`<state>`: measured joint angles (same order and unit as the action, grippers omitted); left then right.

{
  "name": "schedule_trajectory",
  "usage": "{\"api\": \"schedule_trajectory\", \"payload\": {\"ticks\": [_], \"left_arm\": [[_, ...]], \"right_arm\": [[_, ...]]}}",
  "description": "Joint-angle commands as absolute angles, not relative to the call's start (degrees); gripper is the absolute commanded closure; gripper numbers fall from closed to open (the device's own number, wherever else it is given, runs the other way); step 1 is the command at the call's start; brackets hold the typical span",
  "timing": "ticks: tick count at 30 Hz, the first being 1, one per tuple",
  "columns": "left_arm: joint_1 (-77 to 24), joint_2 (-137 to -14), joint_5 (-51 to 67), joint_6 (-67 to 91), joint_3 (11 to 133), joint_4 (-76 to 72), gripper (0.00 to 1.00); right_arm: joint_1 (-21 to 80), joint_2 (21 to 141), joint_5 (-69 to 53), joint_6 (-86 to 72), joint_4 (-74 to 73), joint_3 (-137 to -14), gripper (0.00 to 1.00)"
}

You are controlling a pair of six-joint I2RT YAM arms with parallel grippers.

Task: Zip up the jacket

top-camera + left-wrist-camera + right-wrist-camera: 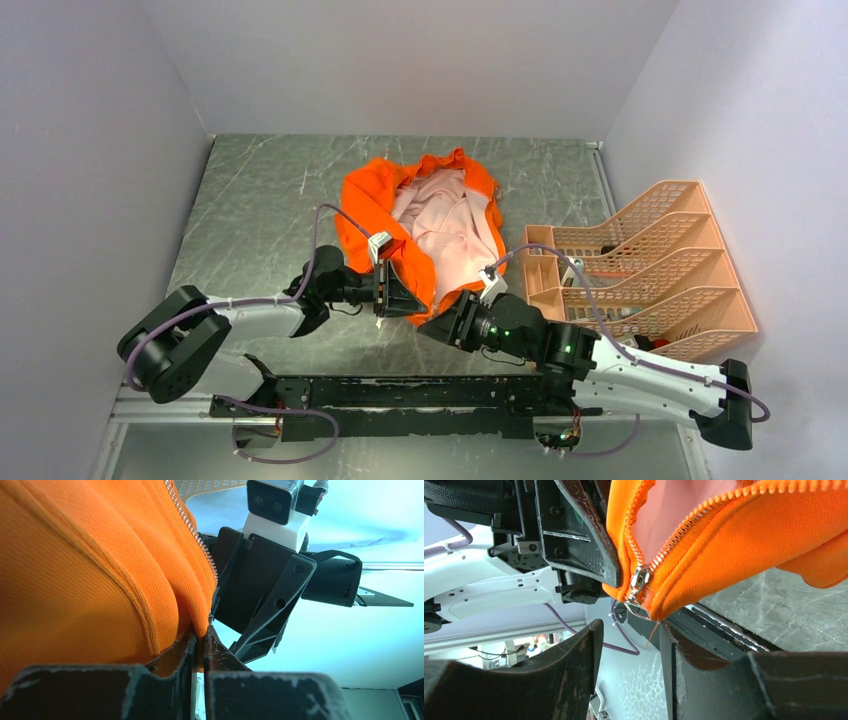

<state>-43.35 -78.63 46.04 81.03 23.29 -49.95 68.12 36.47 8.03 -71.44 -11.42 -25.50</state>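
The orange jacket [372, 205] lies bunched on the grey table, open, its pale pink lining [447, 225] facing up. My left gripper [408, 297] is shut on the jacket's bottom hem corner beside the zipper teeth [196, 535]; the orange fabric [75, 580] fills the left wrist view. My right gripper [437, 330] is open just below that corner. In the right wrist view the metal zipper slider [638, 582] sits at the bottom of the zipper, above and between the open fingers [569, 660], not touching them. The two zipper sides part above the slider.
A peach basket rack [640, 265] stands at the table's right side, close to the right arm. The cell walls enclose the table on the left, back and right. A black rail [400, 395] runs along the near edge.
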Motion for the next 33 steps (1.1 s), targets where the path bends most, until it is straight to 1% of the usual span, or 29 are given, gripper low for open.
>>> {"api": "schedule_trajectory", "payload": {"ticks": [1, 9, 19, 26, 33], "left_arm": [[-44.1, -77.6, 46.2, 83.1, 22.7, -54.8, 0.92], [-44.1, -78.2, 46.5, 83.4, 22.9, -55.4, 0.92], [-44.1, -79.7, 47.2, 84.1, 22.8, -57.4, 0.92], [-44.3, -80.4, 47.4, 84.6, 22.6, -58.7, 0.92], [-44.5, -80.5, 47.2, 84.4, 22.4, -58.6, 0.92]], "right_arm": [[69.9, 35.6, 12.4, -73.7, -14.5, -27.2, 0.52], [71.3, 37.0, 15.4, -74.9, -13.0, -27.2, 0.52], [72.3, 37.2, 18.9, -75.8, -10.8, -26.9, 0.59], [72.3, 37.3, 19.6, -75.4, -9.4, -26.7, 0.61], [72.4, 35.5, 20.5, -75.9, -9.5, -25.8, 0.67]]}}
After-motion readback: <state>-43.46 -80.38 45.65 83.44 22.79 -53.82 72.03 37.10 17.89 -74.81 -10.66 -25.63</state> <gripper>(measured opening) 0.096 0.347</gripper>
